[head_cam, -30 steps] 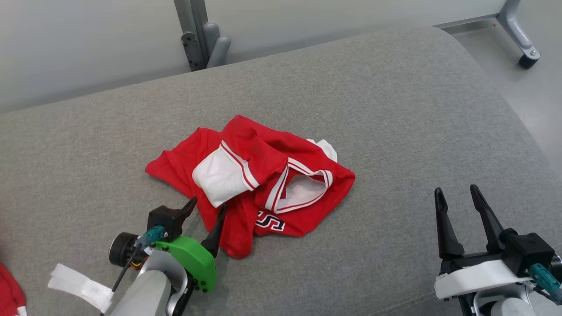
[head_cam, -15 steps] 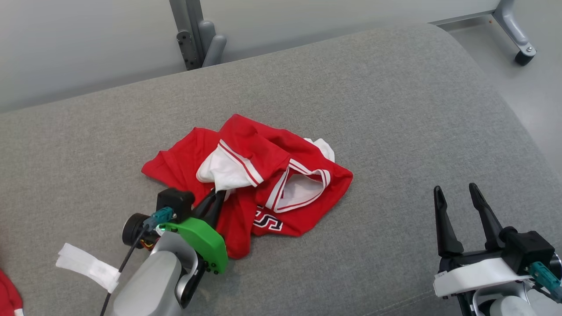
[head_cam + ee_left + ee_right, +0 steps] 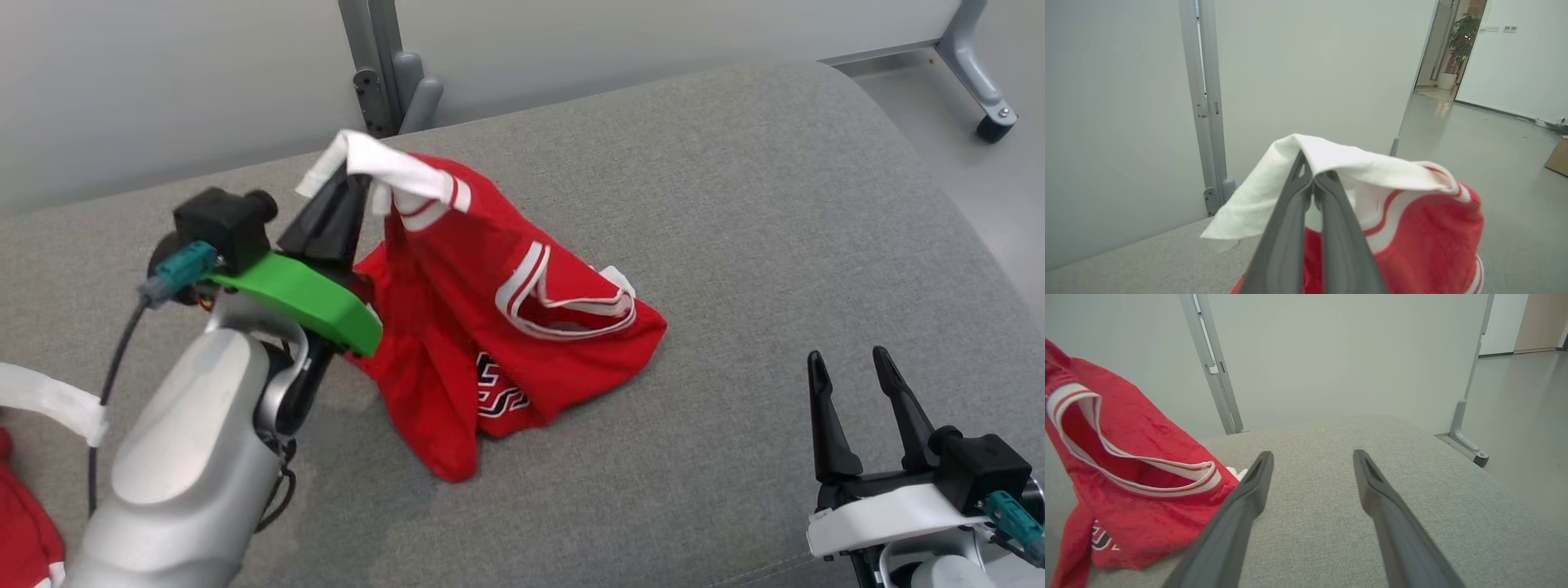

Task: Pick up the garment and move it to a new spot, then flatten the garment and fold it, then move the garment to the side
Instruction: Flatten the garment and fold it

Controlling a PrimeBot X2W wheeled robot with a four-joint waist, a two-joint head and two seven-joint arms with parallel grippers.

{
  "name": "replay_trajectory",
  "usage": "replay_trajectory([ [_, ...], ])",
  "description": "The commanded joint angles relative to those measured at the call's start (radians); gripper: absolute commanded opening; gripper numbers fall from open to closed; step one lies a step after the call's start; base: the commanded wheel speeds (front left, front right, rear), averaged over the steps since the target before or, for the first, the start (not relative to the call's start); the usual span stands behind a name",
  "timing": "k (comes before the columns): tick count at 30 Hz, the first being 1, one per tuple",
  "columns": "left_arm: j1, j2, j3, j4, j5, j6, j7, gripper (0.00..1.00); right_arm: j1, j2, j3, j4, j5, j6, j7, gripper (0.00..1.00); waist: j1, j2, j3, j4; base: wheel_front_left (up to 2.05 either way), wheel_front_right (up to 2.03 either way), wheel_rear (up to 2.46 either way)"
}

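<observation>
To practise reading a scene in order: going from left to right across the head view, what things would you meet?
Red cloth at the edge → left claw → garment → right claw → caster wheel.

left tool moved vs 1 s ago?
Yes. The left tool, shut on the white sleeve of the garment, has risen off the grey cushion and gone up the head view toward the grey post, lifting the garment.
</observation>
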Motion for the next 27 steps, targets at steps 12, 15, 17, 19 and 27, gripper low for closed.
replay_trajectory([
  [12,0.040,0.130,0.086,-0.487,-0.079,0.084,0.179,0.00,0.023,-0.002,-0.010,0.006,0.008,0.000,-0.003,1.00,0.0000,-0.0001,-0.045,0.013,0.00,0.00,0.00],
  [15,0.056,0.164,0.111,-0.604,-0.095,0.114,0.225,0.00,0.025,-0.002,-0.012,0.007,0.007,0.000,-0.003,1.00,0.0000,-0.0001,-0.050,0.018,0.00,0.00,0.00],
  [17,0.062,0.183,0.126,-0.672,-0.102,0.133,0.255,0.00,0.024,-0.002,-0.011,0.006,0.008,0.000,-0.003,1.00,0.0000,-0.0001,-0.050,0.021,0.00,0.00,0.00],
  [19,0.061,0.194,0.138,-0.735,-0.115,0.146,0.279,0.00,0.021,-0.002,-0.012,0.005,0.009,0.000,-0.003,1.00,0.0000,-0.0001,-0.050,0.025,0.00,0.00,0.00],
  [27,0.042,0.251,0.173,-0.888,-0.123,0.194,0.373,0.00,0.013,-0.002,-0.002,0.004,0.023,0.000,-0.003,1.00,0.0000,-0.0001,-0.042,0.022,0.00,0.00,0.00],
])
